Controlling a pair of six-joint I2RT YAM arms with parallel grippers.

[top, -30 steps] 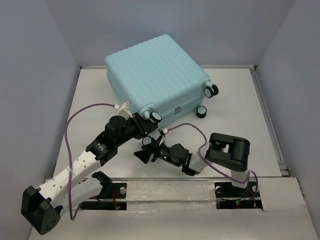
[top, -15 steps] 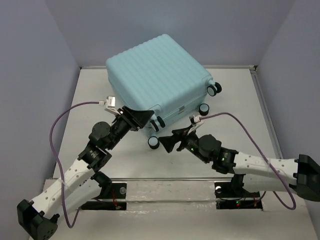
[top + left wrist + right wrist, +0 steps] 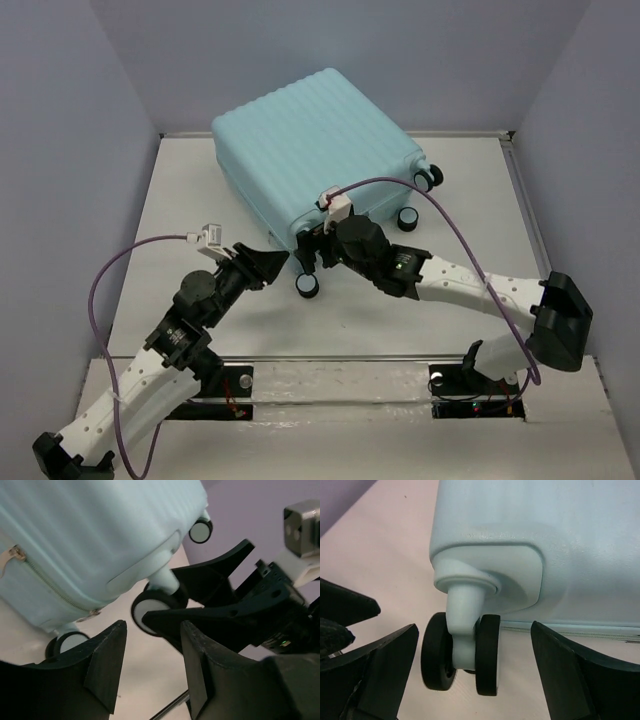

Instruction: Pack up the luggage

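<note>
The luggage (image 3: 315, 150) is a pale aqua ribbed suitcase, closed and lying flat at the back middle of the table. It fills the top of the left wrist view (image 3: 90, 535) and of the right wrist view (image 3: 545, 535). My right gripper (image 3: 306, 250) is open at its near corner, with a finger on each side of a black caster wheel (image 3: 462, 652) and touching nothing. My left gripper (image 3: 272, 262) is open and empty just left of that corner, beside the right gripper. A second near wheel (image 3: 307, 285) stands on the table below them.
Two more caster wheels (image 3: 407, 220) (image 3: 430, 178) stick out on the suitcase's right side. A zipper (image 3: 50, 582) runs along its edge. Purple cables loop over both arms. Grey walls close in the white table (image 3: 180, 200) at left, back and right.
My right arm has swung left and forward, bringing its open gripper around the suitcase's near corner wheel. My left gripper has drawn back a little from the suitcase. The suitcase shifted slightly earlier on.
</note>
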